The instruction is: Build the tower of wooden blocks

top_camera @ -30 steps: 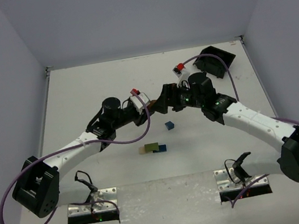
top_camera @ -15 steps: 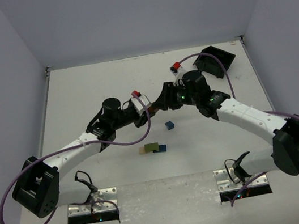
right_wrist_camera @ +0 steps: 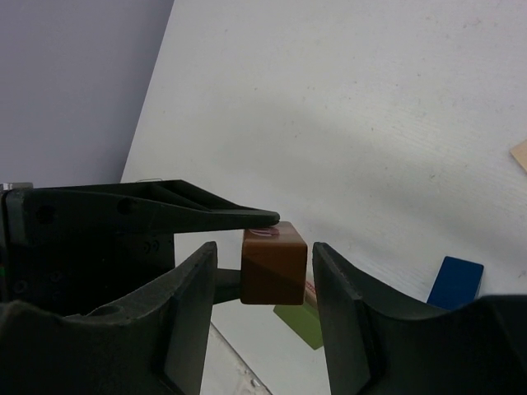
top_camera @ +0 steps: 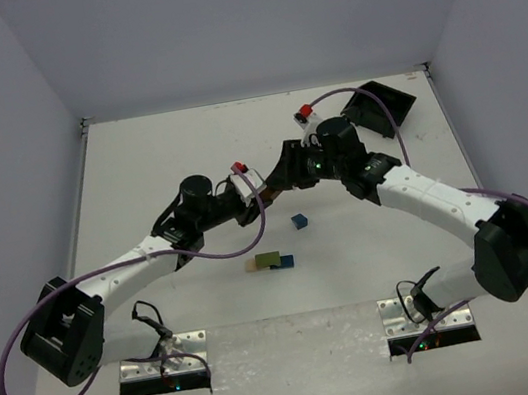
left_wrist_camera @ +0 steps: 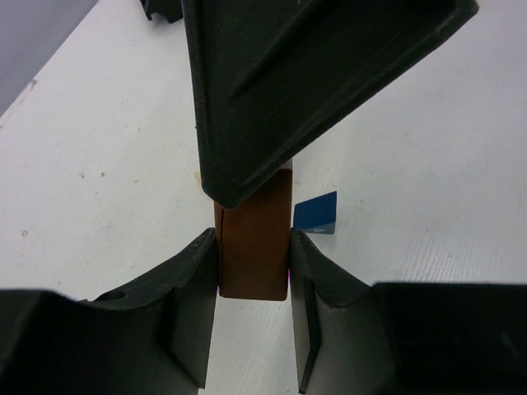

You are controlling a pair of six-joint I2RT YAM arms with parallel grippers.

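Arms: two. The left arm (top_camera: 124,271) and right arm (top_camera: 427,201) both reach in from their bases, elbows out, and their wrists meet tip to tip over the middle of the table (top_camera: 156,155).
Bin: one black bin (top_camera: 382,105), behind the right gripper near the far corner.
Left gripper (left_wrist_camera: 254,239): closed on the reddish brown block (left_wrist_camera: 255,247), with both fingers pressed flat against its sides.
Right gripper (right_wrist_camera: 265,248): jaws parted around the free end of the same block. A sliver of space shows on each side, so it is not gripping.
Blocks: six, namely one reddish brown, two tan, one olive green and two blue.
Reddish brown block, axis: the long side appears to run along the left fingers, and the far end points into the right gripper.
Wood block tower (top_camera: 270,260): on the table, below both grippers and nearer the bases. Its tan block (top_camera: 252,263), olive green block (top_camera: 269,258) and dark blue block (top_camera: 287,262) touch in a short row lying parallel to the grippers' line. I cannot tell whether any of them sits on top.
Loose blue block (top_camera: 298,221): alone on the table, between the grippers and the tower and just under the right gripper.
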